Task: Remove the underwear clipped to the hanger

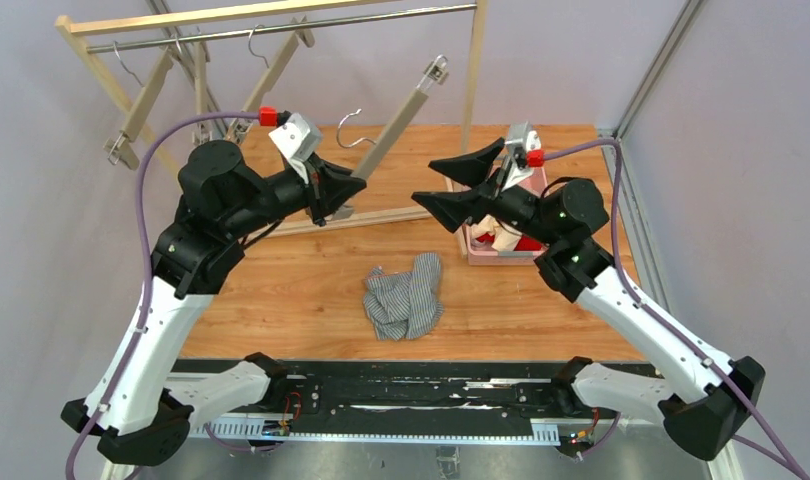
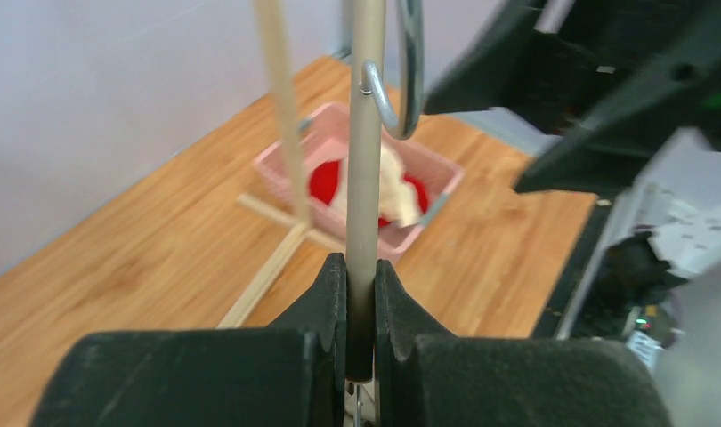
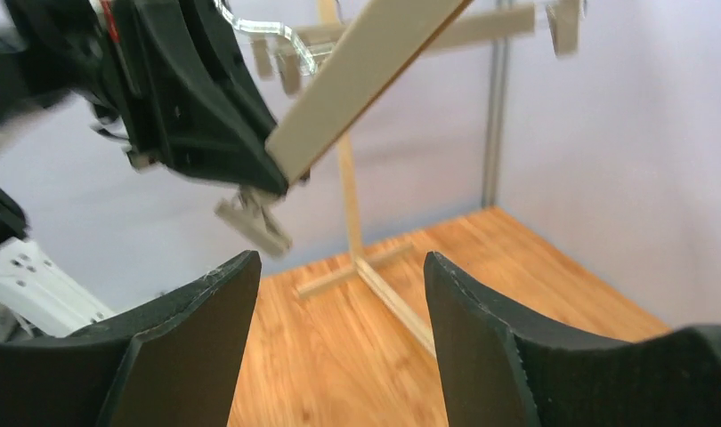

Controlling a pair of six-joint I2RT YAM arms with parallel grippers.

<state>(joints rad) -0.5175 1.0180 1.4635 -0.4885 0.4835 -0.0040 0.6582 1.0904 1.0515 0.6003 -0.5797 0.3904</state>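
Pale lilac walls [image 1: 41,250], wooden tabletop [image 1: 291,290], wooden garment rack [image 1: 231,14] at back

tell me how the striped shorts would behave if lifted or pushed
The striped shorts lie crumpled in soft folds, so probably floppy, draping when lifted. Thin cloth, likely light. Pushed, they would likely bunch on the wooden table.

Left arm [image 1: 166,320] & right arm [image 1: 646,325] have white lower links w/ small dark screw dots, plus black joint housings & black bases. A purple cable [image 1: 146,180] runs along each to a red plug [image 1: 269,116] at a silver wrist block [image 1: 297,138]. Fingers [image 3: 183,356] are matte black & wedge-shaped.
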